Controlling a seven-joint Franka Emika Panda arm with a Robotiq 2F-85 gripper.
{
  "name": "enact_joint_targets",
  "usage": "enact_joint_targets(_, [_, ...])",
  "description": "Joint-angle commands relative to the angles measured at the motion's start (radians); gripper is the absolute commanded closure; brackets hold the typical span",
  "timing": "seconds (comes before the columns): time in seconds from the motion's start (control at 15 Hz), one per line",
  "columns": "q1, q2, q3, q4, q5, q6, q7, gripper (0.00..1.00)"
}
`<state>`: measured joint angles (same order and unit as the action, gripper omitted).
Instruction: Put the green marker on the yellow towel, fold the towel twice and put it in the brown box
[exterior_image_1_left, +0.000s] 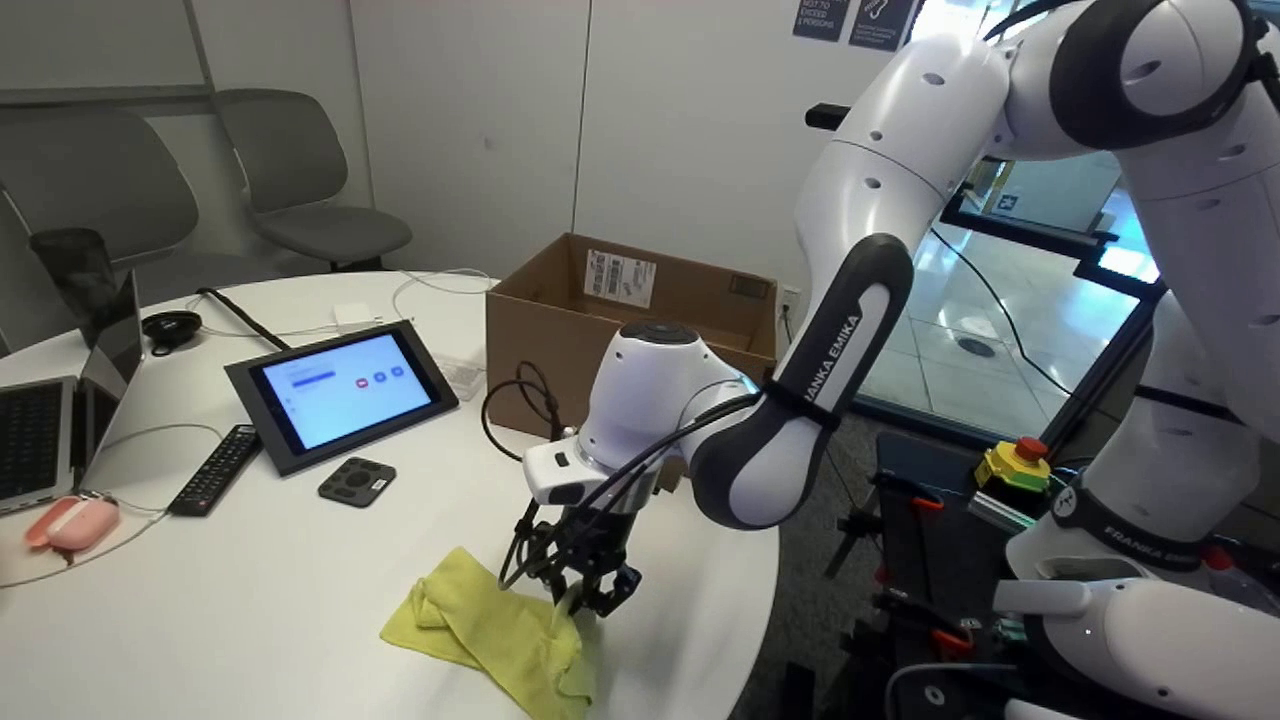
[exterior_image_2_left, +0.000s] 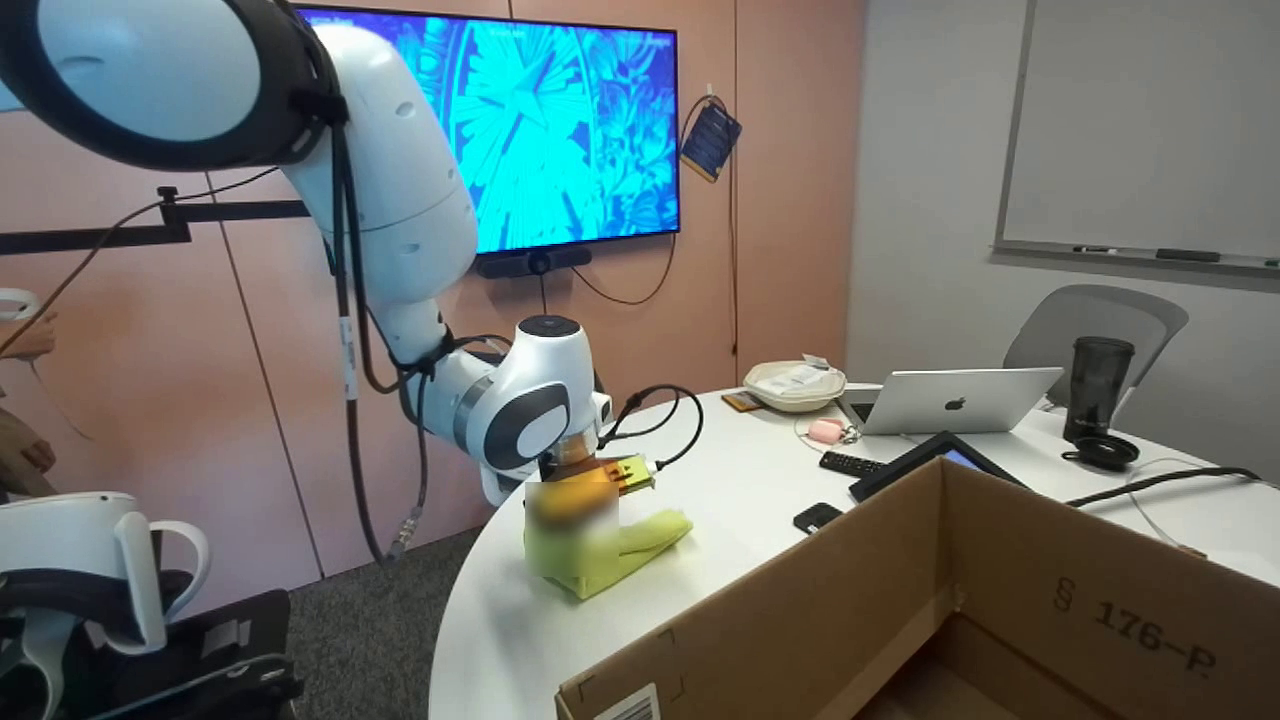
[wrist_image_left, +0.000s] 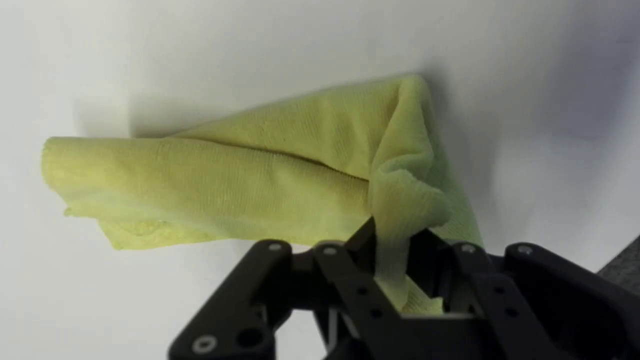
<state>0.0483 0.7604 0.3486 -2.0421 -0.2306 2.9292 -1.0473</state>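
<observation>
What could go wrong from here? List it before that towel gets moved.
The gripper pinches just a narrow bunch of the towel, so the fold might come loose on lifting. No green marker shows on the towel; if it is wrapped inside, it could slip out. The box stands taller than the towel, so a dangling end might snag going over.

Ribbed cloth towel (wrist_image_left: 210, 185), cardboard box (exterior_image_1_left: 560, 340)

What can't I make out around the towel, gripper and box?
Whether the yellow towel holds the green marker: its folds hide that in the wrist view.
Gripper: largely behind a blurred patch in an exterior view.
Brown box: cut by bottom and right edges in an exterior view.
</observation>
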Motion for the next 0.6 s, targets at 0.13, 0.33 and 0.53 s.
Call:
enact_joint_targets(0.13, [0.177, 0.093, -0.141, 0.158, -0.03, 0.034, 0.194, 0.91])
enact_joint_targets(0.33, [0.239, 0.151, -0.206, 0.231, -0.053, 0.007, 0.289, 0.92])
enact_joint_targets(0.53, [0.257, 0.2, -0.237, 0.285, -0.072, -0.02, 0.363, 0.93])
